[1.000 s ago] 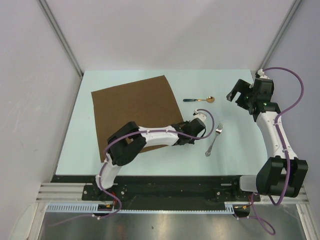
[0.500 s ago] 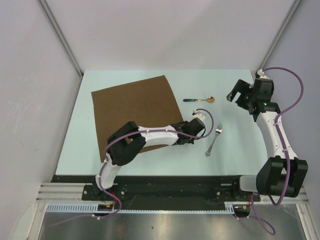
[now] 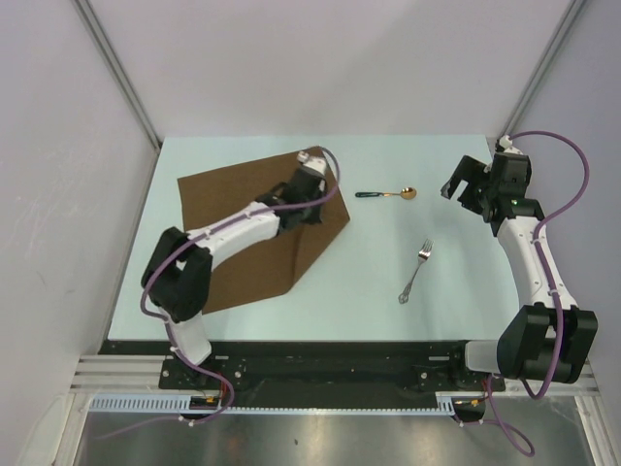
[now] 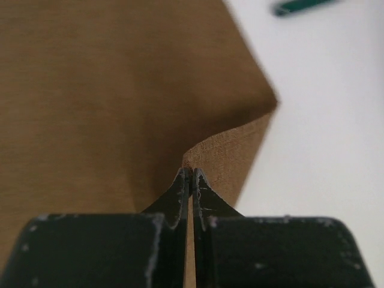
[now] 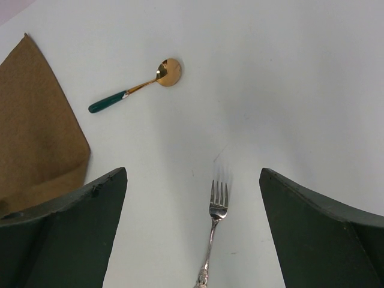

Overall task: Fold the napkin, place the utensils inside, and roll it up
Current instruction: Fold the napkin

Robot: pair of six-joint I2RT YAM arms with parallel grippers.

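The brown napkin [image 3: 243, 218] lies on the left half of the table, its near right corner lifted and carried back over the cloth. My left gripper [image 3: 307, 197] is above the napkin's far right part, shut on that corner [image 4: 201, 157]; in the left wrist view a thin edge of cloth [image 4: 108, 84] is pinched between the closed fingers. The silver fork [image 3: 415, 272] lies to the right of the napkin. The dark-handled spoon [image 3: 386, 194] lies farther back. My right gripper [image 3: 458, 184] hovers open at the far right, to the right of the fork [image 5: 216, 210] and spoon [image 5: 137, 87], holding nothing.
The pale table top [image 3: 456, 301] is bounded by white walls on the left, back and right. A metal rail [image 3: 320, 374] with the arm bases runs along the near edge. The right arm's purple cable [image 3: 572, 184] loops near the right wall.
My left gripper closed on the napkin's near right corner and carried it up and back toward the far edge, folding the cloth over. The right arm, fork and spoon stayed put.
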